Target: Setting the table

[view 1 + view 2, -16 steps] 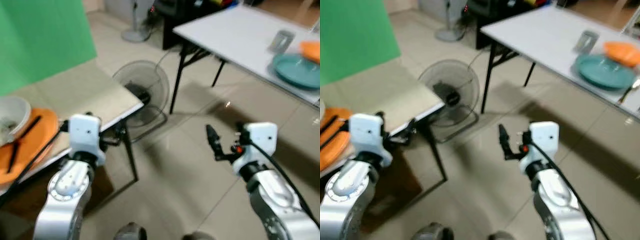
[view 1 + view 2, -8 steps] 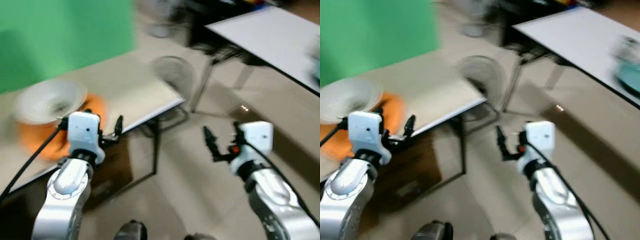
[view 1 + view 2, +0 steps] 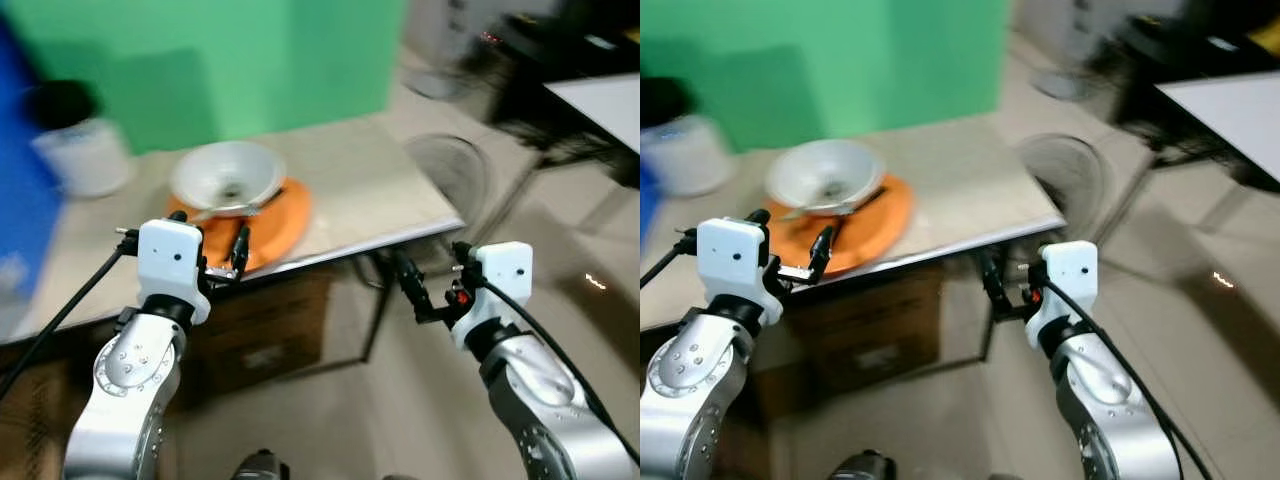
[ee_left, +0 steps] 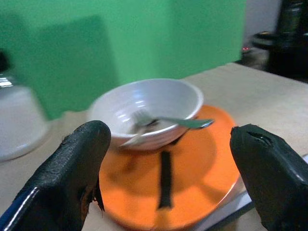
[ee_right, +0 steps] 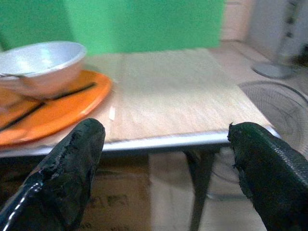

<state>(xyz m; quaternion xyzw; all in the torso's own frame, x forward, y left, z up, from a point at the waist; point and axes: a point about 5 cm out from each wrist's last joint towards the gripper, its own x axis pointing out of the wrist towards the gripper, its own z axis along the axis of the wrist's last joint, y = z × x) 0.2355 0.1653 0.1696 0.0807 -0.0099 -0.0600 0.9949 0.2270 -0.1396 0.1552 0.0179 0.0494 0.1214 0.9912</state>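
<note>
Item: beige surface (image 3: 370, 190), low, against a green backdrop (image 3: 250, 60). On it we are logging one orange plate (image 3: 280, 225) near the front edge, carrying a white bowl (image 3: 225, 175); a fork (image 4: 159, 122) is lying across the bowl's rim, and dark chopsticks (image 4: 165, 178) are resting on the plate just beside the bowl. A white container (image 3: 80, 155) is standing well apart toward the far left. Beneath the surface, a cardboard box (image 3: 260, 335); on the floor beyond, a fan (image 3: 450, 180). Left hand (image 3: 205, 258): fingers spread, holding nothing, hovering just in front of the plate at the surface's near edge. Right hand (image 3: 408, 290): fingers likewise spread and empty, hanging off the right front corner, above the top. The head views are blurring, so finer detail is uncertain. Judgement: we are lining up to collect the tableware. To do it well, we are advising settling the body first, then bringing the left hand level with the plate's rim and gripping it so bowl, fork and chopsticks are not sliding.
</note>
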